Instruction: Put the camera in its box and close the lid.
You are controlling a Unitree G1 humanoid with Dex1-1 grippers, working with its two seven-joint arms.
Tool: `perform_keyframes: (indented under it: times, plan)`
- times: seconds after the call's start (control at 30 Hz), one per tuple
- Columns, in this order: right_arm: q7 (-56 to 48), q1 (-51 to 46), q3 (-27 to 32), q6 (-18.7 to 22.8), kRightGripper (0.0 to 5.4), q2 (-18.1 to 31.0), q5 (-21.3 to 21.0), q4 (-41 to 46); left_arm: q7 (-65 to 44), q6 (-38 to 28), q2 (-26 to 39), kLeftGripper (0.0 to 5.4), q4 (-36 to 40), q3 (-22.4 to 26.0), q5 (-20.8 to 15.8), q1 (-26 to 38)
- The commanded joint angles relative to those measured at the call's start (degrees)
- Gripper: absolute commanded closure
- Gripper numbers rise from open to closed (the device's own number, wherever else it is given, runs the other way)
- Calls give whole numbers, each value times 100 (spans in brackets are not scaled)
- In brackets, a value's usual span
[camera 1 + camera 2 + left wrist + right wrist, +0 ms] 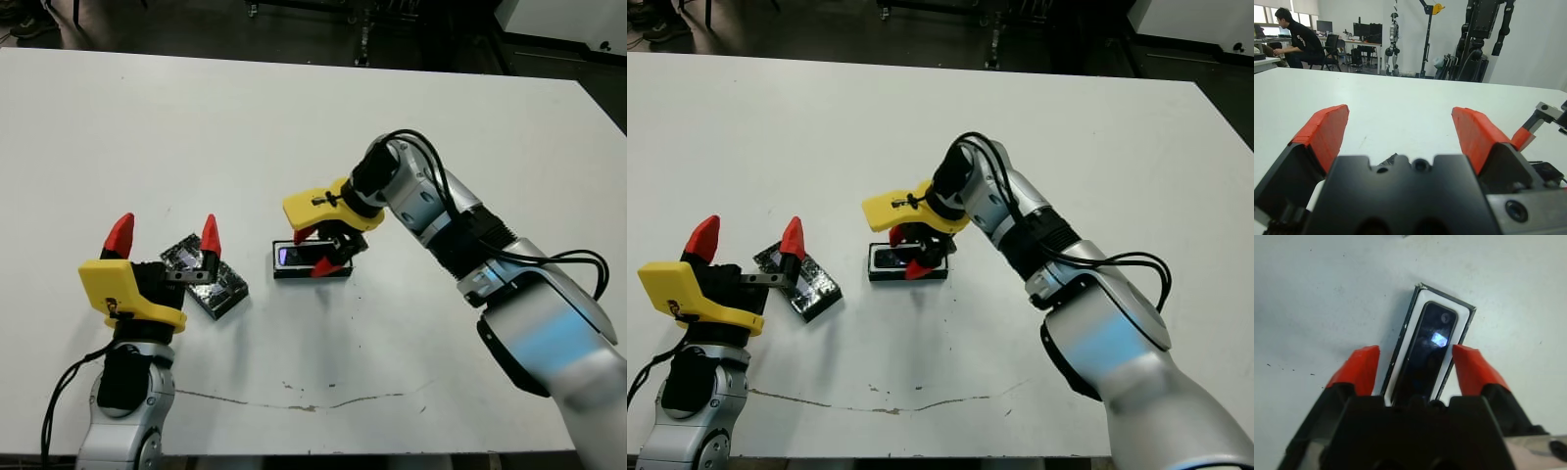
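Right tool (1415,369), spread wide, straddles the box (1415,328) at worktop (294,127) centre with the camera (1427,352) seated inside, apparently just released; left tool (165,238), also wide, hovers at the lid (211,279) at 9 o'clock, likely staged for closing.

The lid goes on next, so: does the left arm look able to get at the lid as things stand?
Probably yes. The lid lies on the table right beside the left gripper, whose jaws stand open, and nothing sits between them.
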State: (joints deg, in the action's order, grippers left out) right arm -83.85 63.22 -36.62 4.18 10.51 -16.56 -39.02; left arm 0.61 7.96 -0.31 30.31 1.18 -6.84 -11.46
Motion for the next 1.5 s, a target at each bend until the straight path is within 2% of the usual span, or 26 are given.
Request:
perform_keyframes:
  times: [0.03,0.2,0.37,0.53,0.63,0.7,0.83,0.9,0.97,1.03,1.17,1.33,1.43,1.5]
  plan:
    - [45,177,55,-141,89,59,-53,-124,17,52,-22,0,0,11,-6,-56]
    - [217,239,175,-336,9,142,-75,-152,2,8,-35,0,-26,18,-32,-55]
    - [225,448,430,-582,1,304,29,-168,4,30,-29,0,-22,31,-51,-63]
    - [298,698,1089,-194,1,499,418,-110,-25,10,3,0,-25,46,-74,-70]
    - [425,753,1430,-100,1,705,601,91,-46,-17,17,0,-47,53,-80,-75]
    - [630,679,1715,175,1,828,747,365,-47,-21,7,0,-57,57,-89,-75]
    - [1424,149,2359,1527,1,892,1126,1313,-19,24,6,0,-32,44,-44,-82]
    - [1941,-292,2627,1872,11,864,1289,1907,-20,26,3,0,-27,32,-40,-88]
    - [2525,-835,2816,1964,31,833,1333,2571,-34,22,-1,0,-26,29,-65,-91]
    - [3044,-1373,2903,1824,64,795,1327,3100,-33,15,4,0,-28,31,-58,-93]
    - [3891,-2321,2866,1177,127,770,1200,3789,-34,43,23,0,4,29,-45,-96]
    - [4661,-3220,2704,98,212,700,999,4142,-78,35,54,0,-5,29,-62,-102]
    - [4932,-3621,2632,-373,259,639,1004,4257,-79,40,46,0,-2,33,-68,-102]
    - [5063,-3833,2529,-538,293,661,895,4370,-73,38,42,0,-4,36,-61,-100]
